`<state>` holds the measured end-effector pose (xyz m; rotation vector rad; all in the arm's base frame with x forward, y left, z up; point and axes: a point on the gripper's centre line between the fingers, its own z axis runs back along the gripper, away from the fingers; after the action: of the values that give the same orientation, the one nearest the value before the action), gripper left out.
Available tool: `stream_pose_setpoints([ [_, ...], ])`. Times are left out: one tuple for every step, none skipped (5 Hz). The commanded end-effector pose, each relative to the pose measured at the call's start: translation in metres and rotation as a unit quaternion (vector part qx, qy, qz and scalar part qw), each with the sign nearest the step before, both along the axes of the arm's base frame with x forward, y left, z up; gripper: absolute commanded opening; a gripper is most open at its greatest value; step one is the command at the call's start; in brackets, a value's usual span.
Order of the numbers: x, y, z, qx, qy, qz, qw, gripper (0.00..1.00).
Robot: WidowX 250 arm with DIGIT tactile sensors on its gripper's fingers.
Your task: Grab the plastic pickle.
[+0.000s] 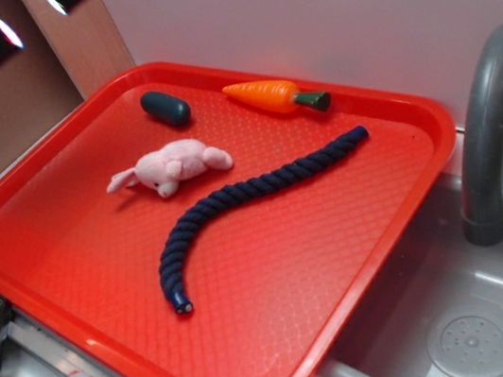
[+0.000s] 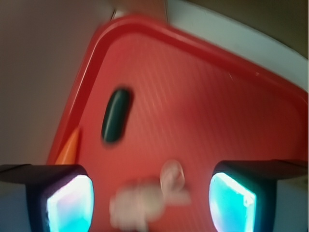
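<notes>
Now: fingers (image 2: 147,203) spread wide, gripping nothing, above red tray (image 1: 57,171).
Left to right on tray in exterior view: pink plush pig (image 1: 172,167); plastic pickle (image 1: 166,107) near far rim, lying flat, untouched; navy rope (image 1: 253,198); carrot (image 1: 275,96). Grey faucet (image 1: 495,126) off tray, far right. Wrist view blurred; pickle (image 2: 116,115) ahead of fingers, well apart.

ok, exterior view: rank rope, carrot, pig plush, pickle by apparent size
1. navy braided rope, clearly the longest
2. orange carrot and pink pig plush: similar length, and the pig sits nearer the camera, so no ranking between them
3. plastic pickle, the smallest
</notes>
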<state>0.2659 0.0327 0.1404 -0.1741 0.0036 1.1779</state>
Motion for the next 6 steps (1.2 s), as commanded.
stream_pose_setpoints([
  [0.049,-0.012,-0.058,0.041,0.032,-0.015,0.999,1.0],
  [0.065,-0.027,-0.088,0.046,0.048,-0.022,0.998,1.0],
  [0.066,-0.031,-0.1,0.056,0.058,-0.022,0.997,1.0],
  [0.063,-0.035,-0.113,0.071,0.069,-0.042,0.994,0.0],
  [0.058,-0.037,-0.107,0.085,0.066,-0.043,0.993,0.0],
  [0.052,-0.042,-0.087,0.097,0.063,-0.117,0.986,0.0],
])
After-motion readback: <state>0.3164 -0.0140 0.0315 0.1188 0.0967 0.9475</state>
